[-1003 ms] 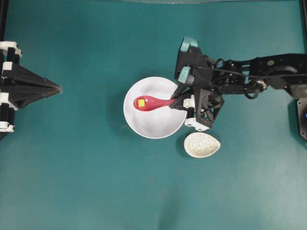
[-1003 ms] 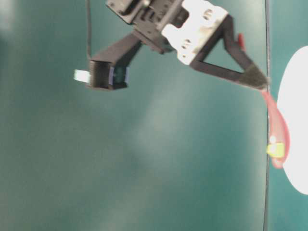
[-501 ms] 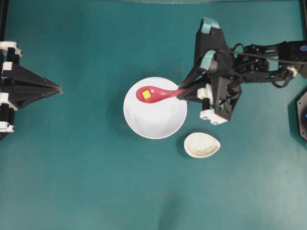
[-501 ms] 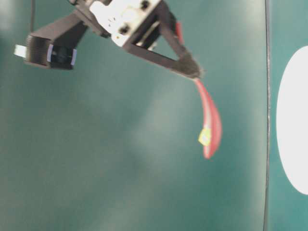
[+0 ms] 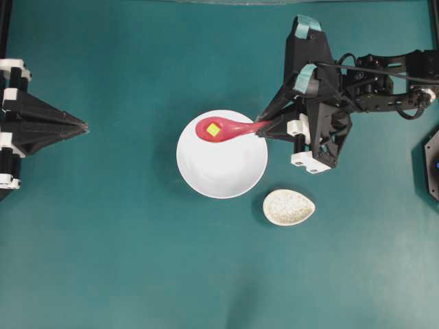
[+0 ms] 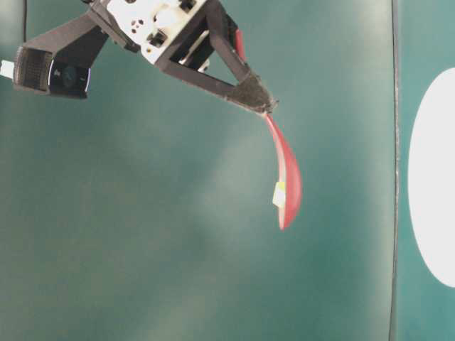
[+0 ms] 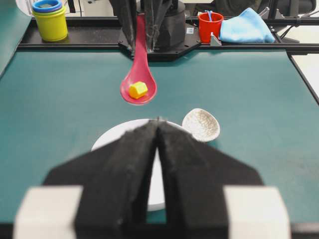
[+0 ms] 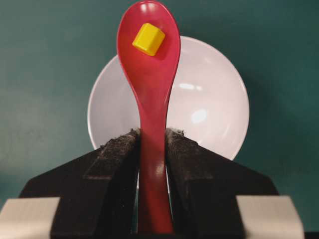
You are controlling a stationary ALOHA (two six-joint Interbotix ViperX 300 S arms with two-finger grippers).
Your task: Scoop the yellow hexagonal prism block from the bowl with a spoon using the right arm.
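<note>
Right tool [image 8: 152, 144] clamped on the spoon [image 8: 149, 74] handle, long axis running straight out from it, yellow hexagonal prism block [image 8: 148, 39] sitting in the far head, lifted above the bowl [image 8: 214, 114]; left tool [image 7: 158, 124] pinched empty, idle.

One white bowl [image 5: 221, 171] sits on the one teal tabletop [image 5: 123, 240]. One pink-red spoon [image 5: 230, 129] carries one yellow hexagonal prism block [image 5: 213, 129]. One speckled beige spoon rest [image 5: 289, 207] lies near the bowl. Two robot arms are in view: one right arm [image 5: 370, 82] and one left arm [image 5: 34, 123]. In the left wrist view, the far edge holds one stack of yellow and blue cups [image 7: 50, 19], one red cup [image 7: 210, 26] and one blue cloth [image 7: 246, 27].
</note>
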